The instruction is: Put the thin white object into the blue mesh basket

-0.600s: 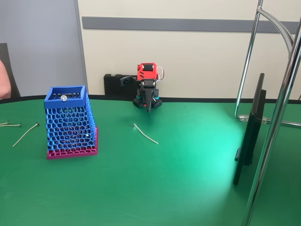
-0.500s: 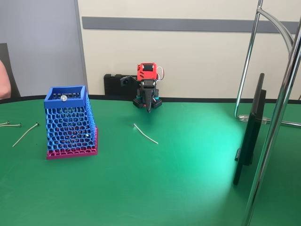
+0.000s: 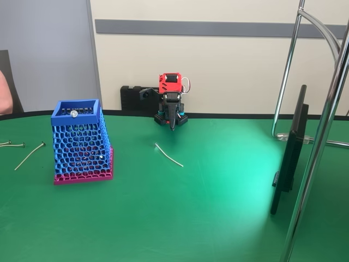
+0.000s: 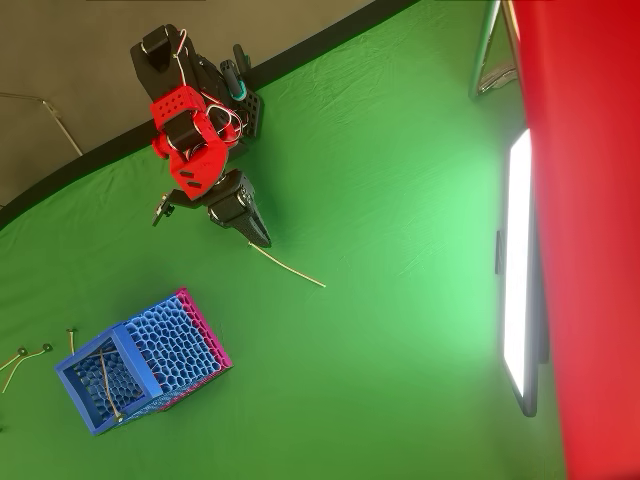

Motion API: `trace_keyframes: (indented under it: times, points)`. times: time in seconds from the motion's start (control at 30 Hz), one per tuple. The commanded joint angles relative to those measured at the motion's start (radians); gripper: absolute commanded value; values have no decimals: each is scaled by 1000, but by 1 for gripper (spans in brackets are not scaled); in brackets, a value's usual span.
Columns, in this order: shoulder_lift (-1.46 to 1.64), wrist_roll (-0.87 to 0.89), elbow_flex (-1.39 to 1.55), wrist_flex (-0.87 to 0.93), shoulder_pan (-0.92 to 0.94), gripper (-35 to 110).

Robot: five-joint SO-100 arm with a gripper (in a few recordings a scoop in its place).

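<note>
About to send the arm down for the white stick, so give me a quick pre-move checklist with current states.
1. thin white object lying free on the green table, nothing touching it: ok.
2. gripper empty, hanging above the table behind the stick: ok.
3. Jaws open enough to straddle the stick: not ok, they look shut.
4. blue mesh basket upright, rim open: ok; a stick already lies inside in the overhead view.
5. Path from stick to basket free of clutter: ok.
6. Knobbed sticks kept apart from the target: ok.

Red and black arm [image 3: 170, 93], white and red cables, dark tapered end effector [image 3: 173, 123], teal base accents
</note>
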Motion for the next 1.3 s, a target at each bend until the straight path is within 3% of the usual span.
trace_keyframes:
  times: [0.0, 1.27]
  points:
    - [6, -2, 8, 3, -6, 1]
    - [-104, -2, -18, -60, -5, 1]
